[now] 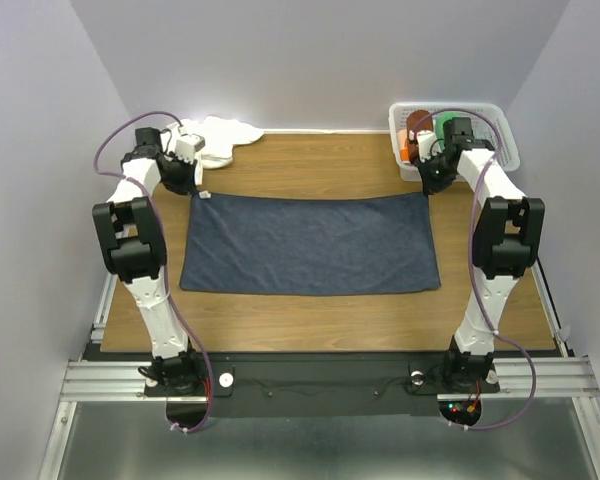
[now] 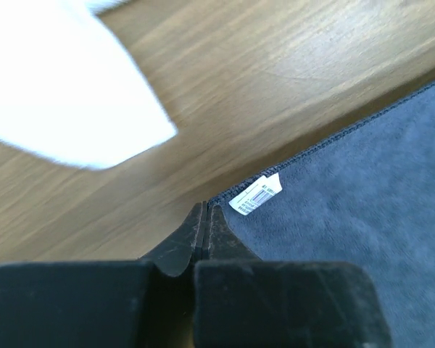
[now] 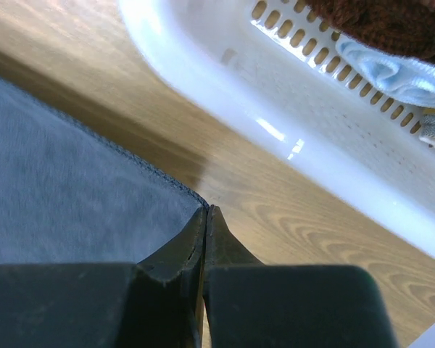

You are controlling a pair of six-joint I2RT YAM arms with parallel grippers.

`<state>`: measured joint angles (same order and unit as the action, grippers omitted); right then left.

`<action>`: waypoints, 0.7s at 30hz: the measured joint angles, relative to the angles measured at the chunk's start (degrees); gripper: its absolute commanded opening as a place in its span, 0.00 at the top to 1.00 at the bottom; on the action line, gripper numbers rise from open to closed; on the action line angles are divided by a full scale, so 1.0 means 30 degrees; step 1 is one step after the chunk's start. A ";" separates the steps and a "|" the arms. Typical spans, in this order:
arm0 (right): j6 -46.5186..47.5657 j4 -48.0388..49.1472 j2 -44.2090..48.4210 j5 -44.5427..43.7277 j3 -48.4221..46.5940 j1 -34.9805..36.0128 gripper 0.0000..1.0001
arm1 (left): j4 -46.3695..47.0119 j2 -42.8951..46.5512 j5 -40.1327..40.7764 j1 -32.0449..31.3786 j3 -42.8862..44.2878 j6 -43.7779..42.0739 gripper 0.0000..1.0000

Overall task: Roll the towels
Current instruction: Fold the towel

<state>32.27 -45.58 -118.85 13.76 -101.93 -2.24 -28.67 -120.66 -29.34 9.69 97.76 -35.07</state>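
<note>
You have the brown wooden tabletop [image 1: 310, 320] carrying the dark slate blue-grey towel [image 1: 310, 245], spread flat with its long axis running left to right. From both arms it stretches back toward the bases. The crumpled white towel [image 1: 225, 135] sits at the far left, partly hidden by the arm. Your left pincer [image 2: 206, 210] is pressed together on the far left corner and your right pincer [image 3: 206, 210] on the far right. Each seems to nip cloth, though the tips hide it.

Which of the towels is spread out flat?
The dark blue-grey towel, lying flat in the middle; the white towel sits crumpled at the far left.
</note>
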 measured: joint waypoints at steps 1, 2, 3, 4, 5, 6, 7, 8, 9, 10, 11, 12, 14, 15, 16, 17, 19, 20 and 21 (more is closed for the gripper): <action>0.0066 0.0080 0.0182 0.0073 0.0204 -0.0022 0.99 | 0.0131 0.0342 -0.0168 0.0211 -0.0197 -0.0051 1.00; 0.0168 0.0080 0.0423 0.0138 0.0452 -0.0022 0.99 | 0.0211 0.0896 -0.0379 0.0459 -0.0597 -0.0211 1.00; 0.0270 0.0066 0.0721 0.0277 0.0780 -0.0036 1.00 | 0.0168 0.1428 -0.0561 0.0656 -0.0962 -0.0342 1.00; 0.0401 0.0073 0.1217 0.0423 0.1290 -0.0044 0.99 | 0.0138 0.1996 -0.0772 0.0816 -0.1413 -0.0532 1.00; 0.0546 0.0015 0.1705 0.0576 0.1770 -0.0051 0.99 | 0.0051 0.2776 -0.1056 0.1042 -0.1894 -0.0823 1.00; 0.0692 -0.0095 0.2222 0.0663 0.2200 -0.0051 0.99 | 0.0036 0.3111 -0.1188 0.1151 -0.2084 -0.0976 1.00; 0.0874 -0.0058 0.2790 0.0772 0.2667 -0.0058 0.99 | 0.0044 0.3738 -0.1392 0.1319 -0.2499 -0.1275 1.00; 0.0969 -0.0066 0.3118 0.0823 0.2907 -0.0073 1.00 | -0.0073 0.4233 -0.1647 0.1443 -0.2834 -0.1588 1.00; 0.1202 -0.0124 0.3781 0.0867 0.3315 -0.0080 0.99 | -0.0160 0.4736 -0.1916 0.1574 -0.3191 -0.1982 1.00; 0.1370 -0.0087 0.4248 0.0918 0.3614 -0.0109 0.99 | -0.0211 0.5085 -0.2149 0.1712 -0.3526 -0.2324 1.00; 0.1537 -0.0015 0.4699 0.0933 0.3971 -0.0124 0.99 | -0.0423 0.5421 -0.2331 0.1807 -0.3825 -0.2681 1.00; 0.1792 0.0015 0.5202 0.0984 0.4459 -0.0146 0.99 | -0.0692 0.5748 -0.2550 0.1909 -0.4087 -0.3060 1.00; 0.2251 -0.0022 0.6105 0.1064 0.5377 -0.0160 0.99 | -0.1151 0.6280 -0.2900 0.2149 -0.4721 -0.4350 1.00; 0.2535 -0.0066 0.6594 0.1122 0.5945 -0.0160 0.99 | -0.1494 0.6557 -0.3024 0.2324 -0.5136 -0.4903 1.00; 0.2922 -0.0168 0.7060 0.1188 0.6528 -0.0160 0.99 | -0.1894 0.6856 -0.3162 0.2506 -0.5632 -0.5676 1.00; 0.3169 -0.0277 0.7315 0.1217 0.6856 -0.0160 1.00 | -0.2419 0.7118 -0.3235 0.2710 -0.6135 -0.6528 1.00; 0.3701 -0.0248 0.7817 0.1297 0.7701 -0.0160 0.99 | -0.3089 0.7439 -0.3322 0.3038 -0.6819 -0.7679 1.00; 0.4065 -0.0291 0.8123 0.1333 0.8306 -0.0160 1.00 | -0.3504 0.7686 -0.3395 0.3257 -0.7410 -0.8546 1.00; 0.4262 -0.0335 0.8276 0.1348 0.8582 -0.0160 0.99 | -0.3708 0.7861 -0.3410 0.3410 -0.7730 -0.8939 1.00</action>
<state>45.06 -46.59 -94.02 17.80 -76.18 -2.72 -39.79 -97.08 -39.57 19.92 74.56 -61.89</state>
